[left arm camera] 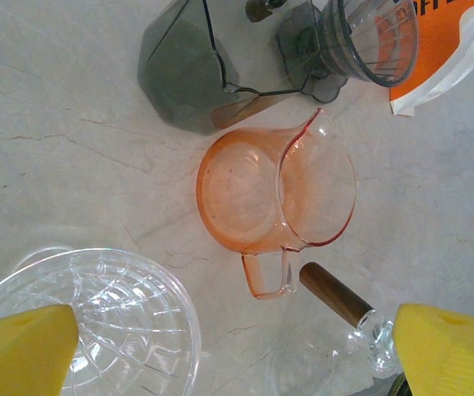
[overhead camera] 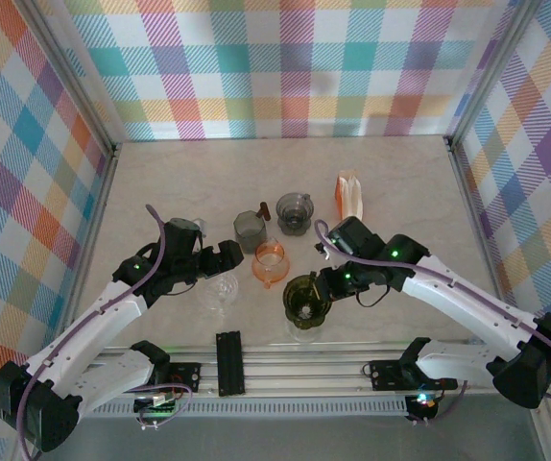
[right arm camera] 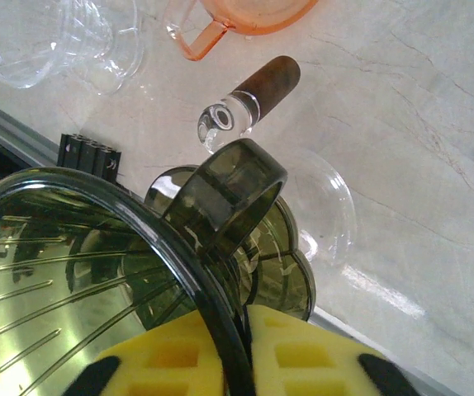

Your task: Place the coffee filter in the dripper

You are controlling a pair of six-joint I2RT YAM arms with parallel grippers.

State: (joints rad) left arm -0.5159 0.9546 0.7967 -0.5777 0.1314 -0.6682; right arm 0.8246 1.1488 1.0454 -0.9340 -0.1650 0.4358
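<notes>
My right gripper (overhead camera: pixel 325 283) (right arm camera: pixel 241 363) is shut on the rim of a dark olive dripper (overhead camera: pixel 306 296) (right arm camera: pixel 72 280), one yellow pad inside the rim and one outside. The dripper sits on a clear glass carafe (right arm camera: pixel 324 206) with a wooden-sleeved handle (right arm camera: pixel 266 80) (left arm camera: pixel 336 293). The coffee filters stand in an orange and white pack (overhead camera: pixel 350 195) (left arm camera: pixel 439 49) at the back right, apart from both grippers. My left gripper (overhead camera: pixel 220 267) (left arm camera: pixel 235 346) is open above the table, between a clear glass dripper (overhead camera: pixel 216 290) (left arm camera: pixel 97 322) and the carafe handle, holding nothing.
An orange glass pitcher (overhead camera: pixel 271 261) (left arm camera: pixel 274 194) sits mid-table. Behind it stand a grey pitcher (overhead camera: pixel 250 229) (left arm camera: pixel 183 78) and a grey dripper (overhead camera: pixel 295 211) (left arm camera: pixel 369 41). A black block (overhead camera: pixel 228 361) lies on the front rail. Plaid walls enclose the table.
</notes>
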